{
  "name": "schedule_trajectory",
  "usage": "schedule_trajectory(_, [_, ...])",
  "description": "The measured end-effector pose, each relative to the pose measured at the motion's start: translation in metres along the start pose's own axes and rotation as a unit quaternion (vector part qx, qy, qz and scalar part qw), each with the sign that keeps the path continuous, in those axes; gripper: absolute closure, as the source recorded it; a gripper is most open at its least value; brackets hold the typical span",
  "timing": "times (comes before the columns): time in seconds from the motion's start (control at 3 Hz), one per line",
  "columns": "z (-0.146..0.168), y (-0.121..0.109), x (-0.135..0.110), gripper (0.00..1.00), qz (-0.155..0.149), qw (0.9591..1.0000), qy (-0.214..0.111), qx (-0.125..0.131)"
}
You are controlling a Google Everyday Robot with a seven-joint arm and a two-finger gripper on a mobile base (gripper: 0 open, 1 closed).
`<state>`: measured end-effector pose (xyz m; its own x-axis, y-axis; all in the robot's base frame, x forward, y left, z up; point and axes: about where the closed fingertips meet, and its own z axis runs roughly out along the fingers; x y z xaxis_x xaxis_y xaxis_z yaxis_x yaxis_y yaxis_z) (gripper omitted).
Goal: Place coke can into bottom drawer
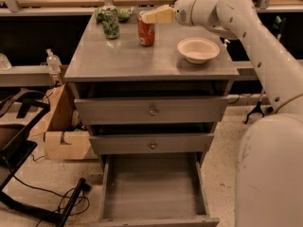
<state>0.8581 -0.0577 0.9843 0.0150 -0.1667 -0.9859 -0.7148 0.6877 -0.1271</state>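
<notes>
Your gripper point(151, 16), whether open or closed you cannot tell, reaches in from the right level with the top of the upright coke can point(146, 32), which stands just beneath its tip, the open bottom drawer point(151, 188) well below.

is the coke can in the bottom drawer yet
No, the coke can stands on the cabinet top, with the gripper at its upper end.

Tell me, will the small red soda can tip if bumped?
Probably yes: the small red soda can stands upright, taller than wide, and the tan gripper is up by its top rim, where a nudge tips easiest. On its side, its round shape would likely roll across the smooth grey cabinet top.
</notes>
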Motion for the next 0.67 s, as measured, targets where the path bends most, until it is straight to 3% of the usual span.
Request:
schedule_trajectory(0.33, [0.023, -0.005, 0.024, 0.0, 0.012, 0.9995, 0.028, 0.002])
schedule_trajectory(0.67, [0.038, -0.012, 0.04, 0.0, 0.031, 0.9989, 0.032, 0.012])
